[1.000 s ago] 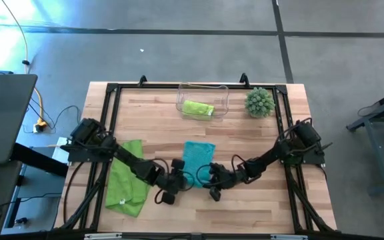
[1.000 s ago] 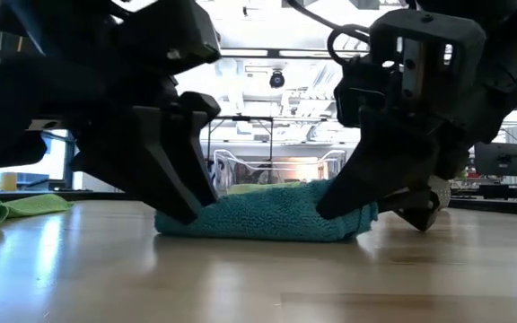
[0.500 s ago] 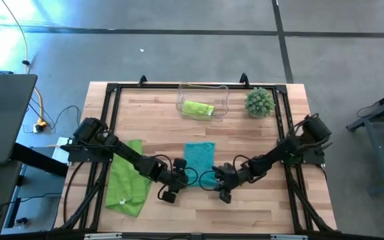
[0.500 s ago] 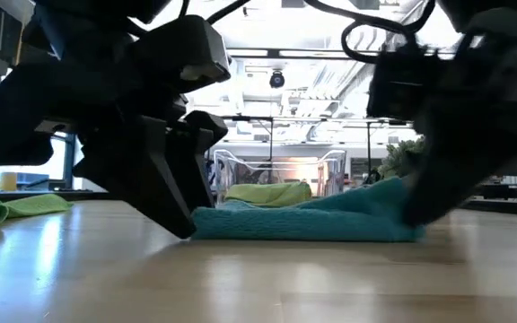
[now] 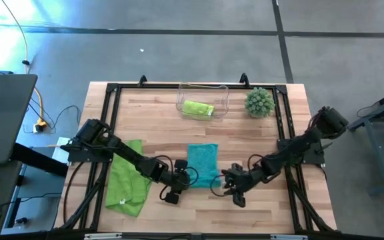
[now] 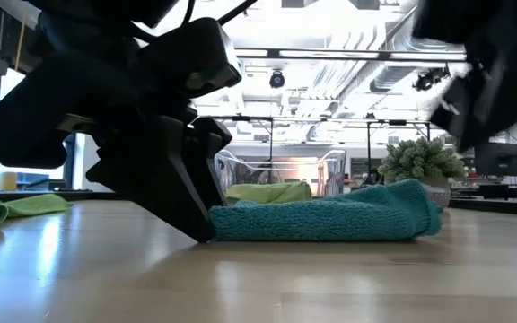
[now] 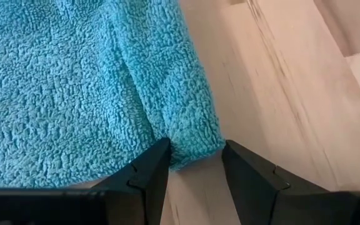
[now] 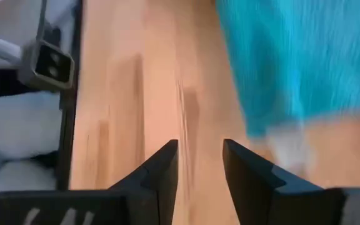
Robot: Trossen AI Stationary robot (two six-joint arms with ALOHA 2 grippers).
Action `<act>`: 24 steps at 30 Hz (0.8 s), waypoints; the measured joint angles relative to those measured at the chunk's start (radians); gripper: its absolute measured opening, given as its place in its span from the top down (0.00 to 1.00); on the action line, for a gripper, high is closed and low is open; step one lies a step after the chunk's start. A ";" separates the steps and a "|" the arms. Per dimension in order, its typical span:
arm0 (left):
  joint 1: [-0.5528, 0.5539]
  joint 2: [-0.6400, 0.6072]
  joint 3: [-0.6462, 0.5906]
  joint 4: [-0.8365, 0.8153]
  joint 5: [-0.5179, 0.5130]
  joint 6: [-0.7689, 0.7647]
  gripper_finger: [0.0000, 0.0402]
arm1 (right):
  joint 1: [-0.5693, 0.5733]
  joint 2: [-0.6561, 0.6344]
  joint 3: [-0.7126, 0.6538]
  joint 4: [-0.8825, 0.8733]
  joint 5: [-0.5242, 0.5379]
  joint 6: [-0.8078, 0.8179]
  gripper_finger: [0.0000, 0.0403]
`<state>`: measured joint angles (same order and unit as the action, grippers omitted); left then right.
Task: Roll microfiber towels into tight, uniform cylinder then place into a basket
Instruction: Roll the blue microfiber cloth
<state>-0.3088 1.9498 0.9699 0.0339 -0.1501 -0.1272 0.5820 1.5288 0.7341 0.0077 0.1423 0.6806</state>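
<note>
A teal microfiber towel [image 5: 203,162] lies in the middle of the table, its near edge turned over into a thick band [image 7: 161,75]. My left gripper [image 7: 195,164] stands at that band's left end, part open around it. My right gripper [image 5: 227,181] hangs open above the table, near and right of the towel, with nothing between its fingers [image 8: 200,156]. A lime green towel [image 5: 127,179] lies flat at the left. The clear basket [image 5: 222,100] at the far edge holds a rolled lime green towel [image 5: 197,108]. My left gripper has the left end of the towel's turned-over near edge [image 7: 195,140] between its two fingers, several layers thick. The fingers slant down from the table's left and point along the band. The fingertip [image 6: 200,229] is down at the tabletop, and the towel lies on the table.
A spiky green plant ball [image 5: 259,102] stands at the far right, beside the basket. A black frame [image 5: 112,90] runs round the tabletop. Bare wood lies near the front edge and to the right of the teal towel.
My right gripper has opened, let go of the teal towel's near right end, risen and drawn back toward the table's right. The towel's right end was lifted for a moment and now lies down again. My left gripper has edged toward the table's right with its end of the towel.
</note>
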 joint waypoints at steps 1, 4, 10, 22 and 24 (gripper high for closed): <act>0.000 0.001 0.000 0.006 0.000 0.000 0.65 | 0.015 0.003 0.001 0.036 0.055 -0.086 0.71; 0.000 0.004 -0.001 0.027 0.003 0.000 0.65 | 0.060 0.040 0.003 0.118 0.218 -0.355 0.71; 0.000 0.004 -0.001 0.047 0.004 -0.010 0.65 | 0.056 0.151 0.003 0.170 0.266 -0.432 0.68; 0.000 0.004 -0.001 0.048 0.008 -0.051 0.65 | 0.009 0.285 0.004 0.203 0.287 -0.418 0.55; 0.000 0.004 -0.001 0.048 0.008 -0.055 0.65 | 0.008 0.289 0.004 0.204 0.291 -0.402 0.55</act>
<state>-0.3088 1.9541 0.9688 0.0822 -0.1417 -0.1821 0.5900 1.8179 0.7383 0.2119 0.4332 0.2786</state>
